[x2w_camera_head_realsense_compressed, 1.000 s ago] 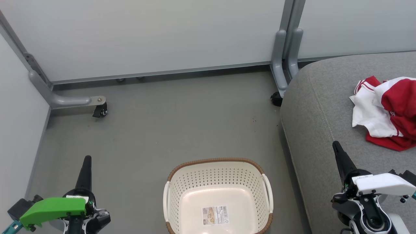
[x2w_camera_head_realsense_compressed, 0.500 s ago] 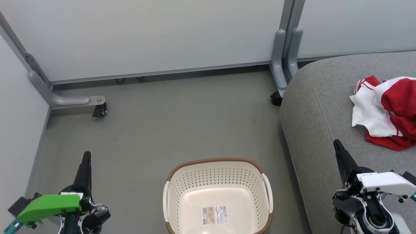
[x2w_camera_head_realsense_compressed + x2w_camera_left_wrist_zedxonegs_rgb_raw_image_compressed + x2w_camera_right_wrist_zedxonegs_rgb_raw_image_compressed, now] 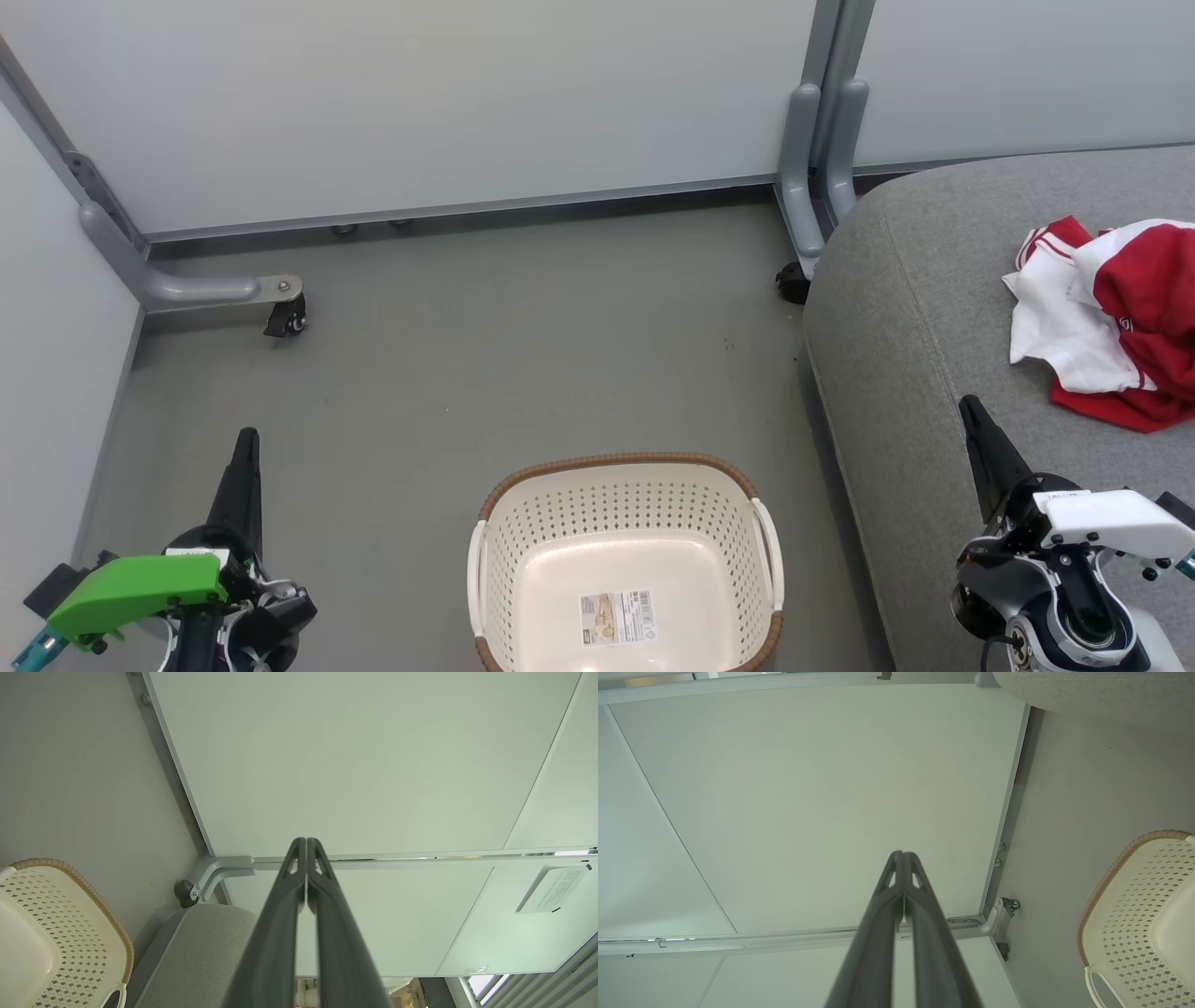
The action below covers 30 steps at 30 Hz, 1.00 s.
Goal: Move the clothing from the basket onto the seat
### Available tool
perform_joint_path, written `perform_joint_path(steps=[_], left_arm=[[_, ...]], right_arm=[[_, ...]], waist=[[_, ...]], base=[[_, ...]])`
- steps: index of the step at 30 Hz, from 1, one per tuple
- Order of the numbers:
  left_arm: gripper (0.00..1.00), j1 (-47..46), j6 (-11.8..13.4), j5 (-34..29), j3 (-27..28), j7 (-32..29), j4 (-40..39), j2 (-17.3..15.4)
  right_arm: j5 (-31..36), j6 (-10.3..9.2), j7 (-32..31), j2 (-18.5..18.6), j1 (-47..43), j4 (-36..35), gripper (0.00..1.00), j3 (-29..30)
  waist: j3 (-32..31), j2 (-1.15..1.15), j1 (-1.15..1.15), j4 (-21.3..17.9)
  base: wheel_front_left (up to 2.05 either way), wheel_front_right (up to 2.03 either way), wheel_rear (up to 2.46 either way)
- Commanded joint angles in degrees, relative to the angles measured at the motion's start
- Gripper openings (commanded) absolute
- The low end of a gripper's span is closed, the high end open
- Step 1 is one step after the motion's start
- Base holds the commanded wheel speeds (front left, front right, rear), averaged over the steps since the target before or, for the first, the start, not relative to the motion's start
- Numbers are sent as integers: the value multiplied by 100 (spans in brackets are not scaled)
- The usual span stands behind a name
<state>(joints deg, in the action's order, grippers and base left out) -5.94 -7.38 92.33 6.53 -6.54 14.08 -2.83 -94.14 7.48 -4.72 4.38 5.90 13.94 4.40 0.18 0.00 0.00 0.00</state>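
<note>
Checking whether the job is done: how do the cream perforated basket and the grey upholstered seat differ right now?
The cream perforated plastic basket is empty, with the label sticker on its base exposed; the grey woven-fabric seat carries the red-and-white clothing. The basket is hard plastic with a brown rim; the seat is soft upholstery. The basket is far smaller than the seat. Both have rounded corners.

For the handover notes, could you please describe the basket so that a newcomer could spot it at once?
On the grey floor, just left of the large grey seat, stands the basket. It alone is a cream perforated tub with a brown woven-look rim and a label on its base.
</note>
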Motion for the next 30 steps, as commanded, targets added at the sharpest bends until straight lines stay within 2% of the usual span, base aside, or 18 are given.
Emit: perform_joint_path(steps=[1,30], left_arm=[[0,-67,-24,15,15,-21,5,-7],[0,-67,-25,16,13,-20,3,-9]], right_arm=[[3,2,-27,3,33,14,0,14],[59,2,-78,-47,40,18,0,78]], waist=[[0,0,0,0],[0,0,0,0]], base=[[0,0,0],[0,0,0]])
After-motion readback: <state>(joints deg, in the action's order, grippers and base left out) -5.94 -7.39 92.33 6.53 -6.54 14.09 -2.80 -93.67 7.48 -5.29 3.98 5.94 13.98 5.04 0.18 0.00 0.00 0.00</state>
